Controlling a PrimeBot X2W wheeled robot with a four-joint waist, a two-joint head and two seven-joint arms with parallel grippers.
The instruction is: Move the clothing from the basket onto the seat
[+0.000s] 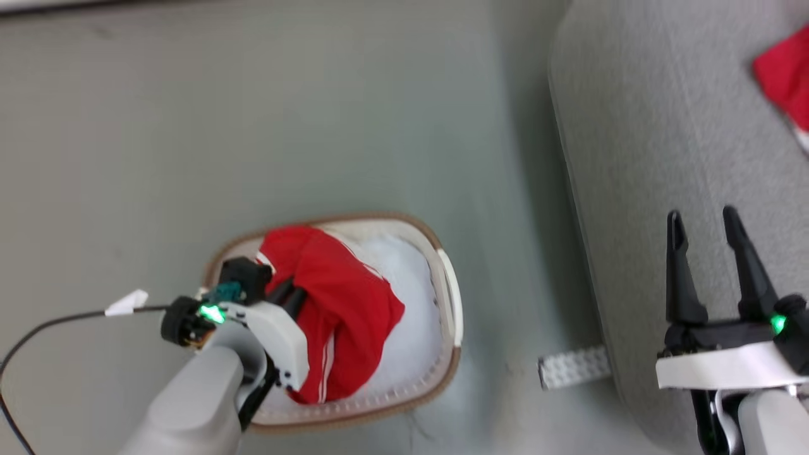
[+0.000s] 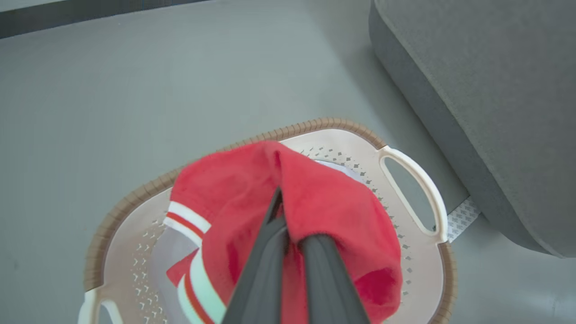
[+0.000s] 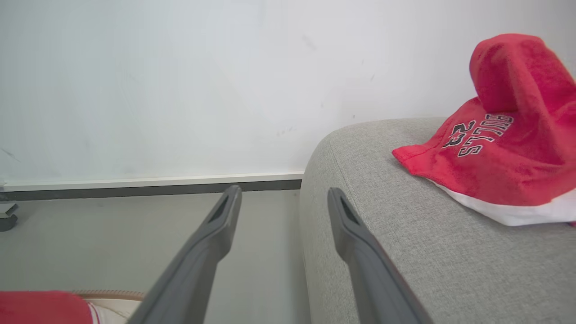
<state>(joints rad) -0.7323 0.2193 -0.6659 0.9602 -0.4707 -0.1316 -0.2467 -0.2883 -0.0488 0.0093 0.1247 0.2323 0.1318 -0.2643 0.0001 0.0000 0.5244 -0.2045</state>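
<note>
The cream basket (image 1: 450,297) with a brown rim stands on the floor, left of the grey seat (image 1: 657,158). Red clothing with white stripes (image 1: 344,303) lies bunched in it. My left gripper (image 1: 287,297) reaches down into the basket. In the left wrist view it (image 2: 281,198) is shut on a fold of this red cloth (image 2: 333,198), which drapes over the fingers above the basket (image 2: 135,193). My right gripper (image 1: 703,221) stands open and holds nothing, at the seat's near edge (image 3: 405,252). A red jersey (image 3: 504,148) lettered "BULLS 23" lies on the seat, at the far right (image 1: 787,72).
A white perforated strip (image 1: 574,366) lies on the grey floor between the basket and the seat's base. A black cable with a white tag (image 1: 126,303) trails left of my left wrist. A pale wall with a dark baseboard (image 3: 153,189) stands behind.
</note>
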